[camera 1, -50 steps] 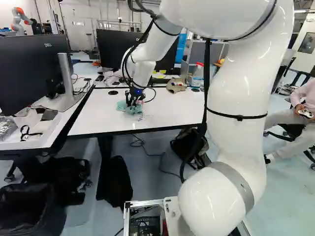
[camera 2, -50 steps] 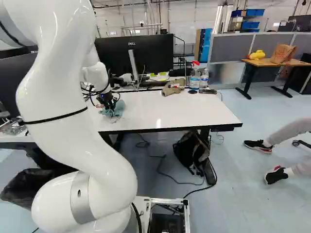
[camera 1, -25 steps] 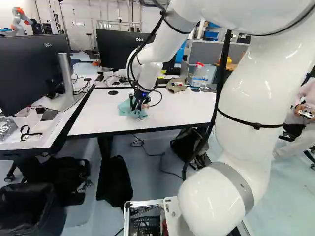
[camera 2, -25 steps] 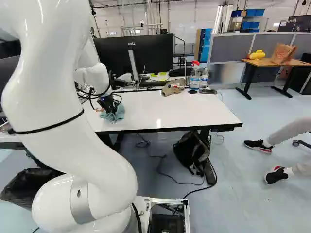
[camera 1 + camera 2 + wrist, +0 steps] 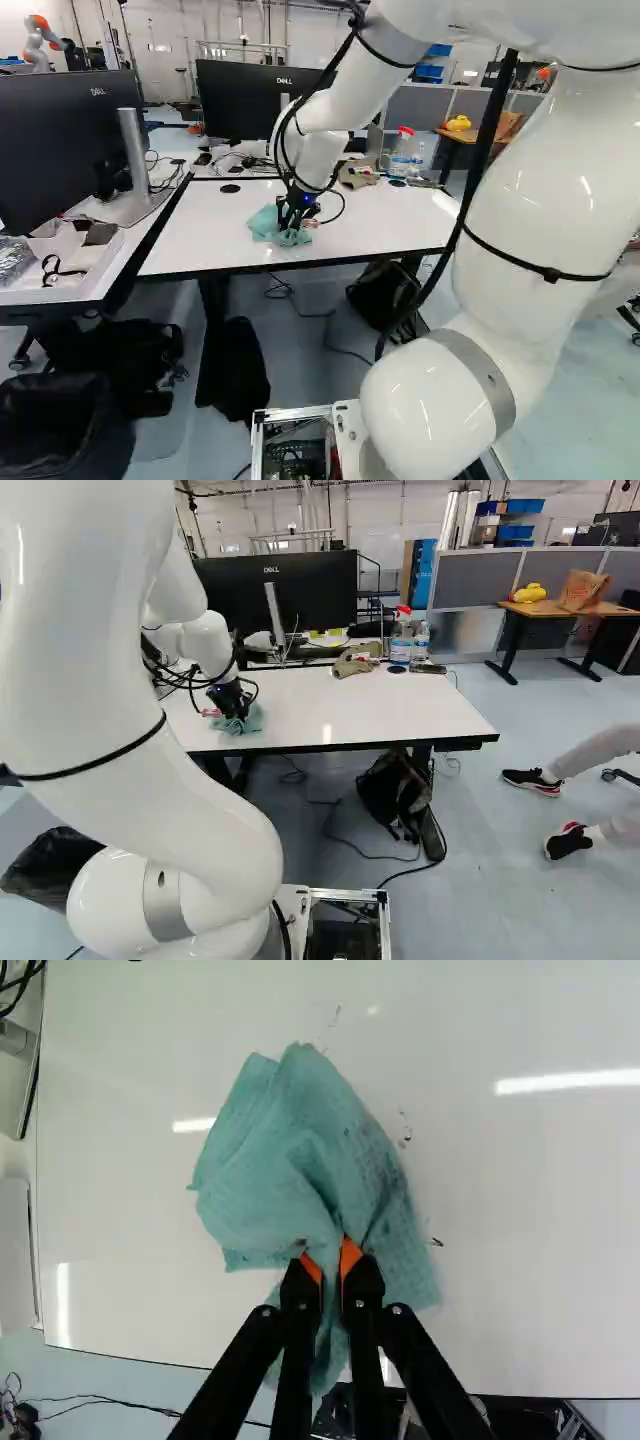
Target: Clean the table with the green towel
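Black two-fingered end effector (image 5: 288, 222) with orange pads, gripping a crumpled green cloth towel (image 5: 265, 1200), its folds spread ahead of the fingertips on a glossy white tabletop (image 5: 530, 1220), small dark marks (image 5: 437, 1242) beside it

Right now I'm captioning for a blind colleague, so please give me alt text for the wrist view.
A black tool pinches a crumpled green towel on a shiny white table; small dark specks lie beside the towel.
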